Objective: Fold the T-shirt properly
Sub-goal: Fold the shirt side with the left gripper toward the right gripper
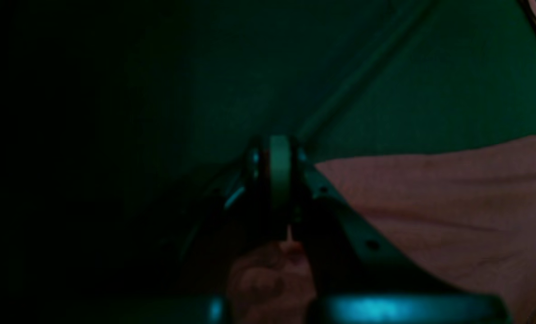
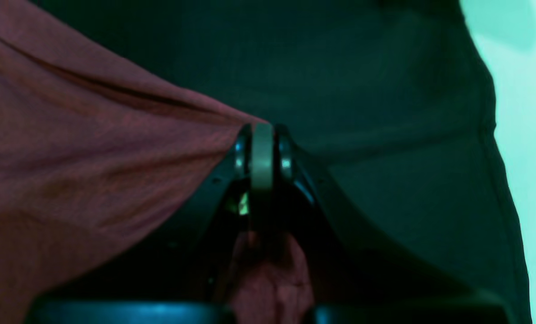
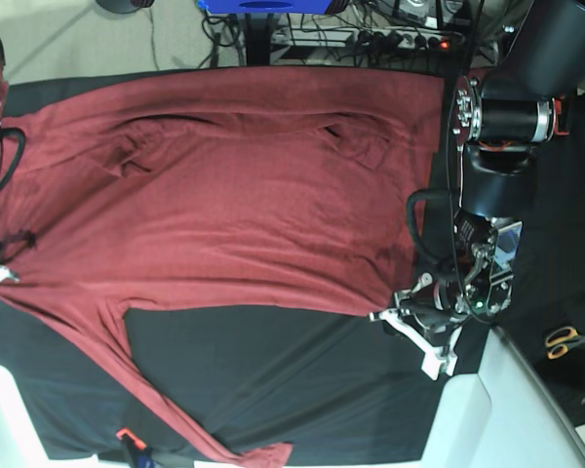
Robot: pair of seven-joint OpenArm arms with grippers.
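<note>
Brick-red knit is showing pinched in both wrist views. In the left wrist view, the left pincer (image 1: 280, 180) is pressing its jaws together on a bunched fold of the shirt (image 1: 452, 202), and the cloth is running off to that view's right over the dark surface (image 1: 430, 90). In the right wrist view, the right pincer (image 2: 262, 157) is likewise clamping a gather of cloth, with the fabric stretching away taut toward that view's upper left.

From the base view, the left pincer (image 3: 421, 330) is sitting at the shirt's lower right corner, at what looks like the hem. The right pincer is partly in frame at that view's left edge, where the shoulder end is lying. The shirt (image 3: 224, 195) is therefore lying between the two arms, its long axis running side to side, so each arm is gripping its own end and neither is nearer to the middle.

Farther out, the body is spreading mostly flat across the black surface (image 3: 302, 390), with shallow creases near the far edge. One long sleeve is trailing toward the near edge at lower left. Any coming fold probably depends on both ends moving together, since the cloth is spanning the gap.
</note>
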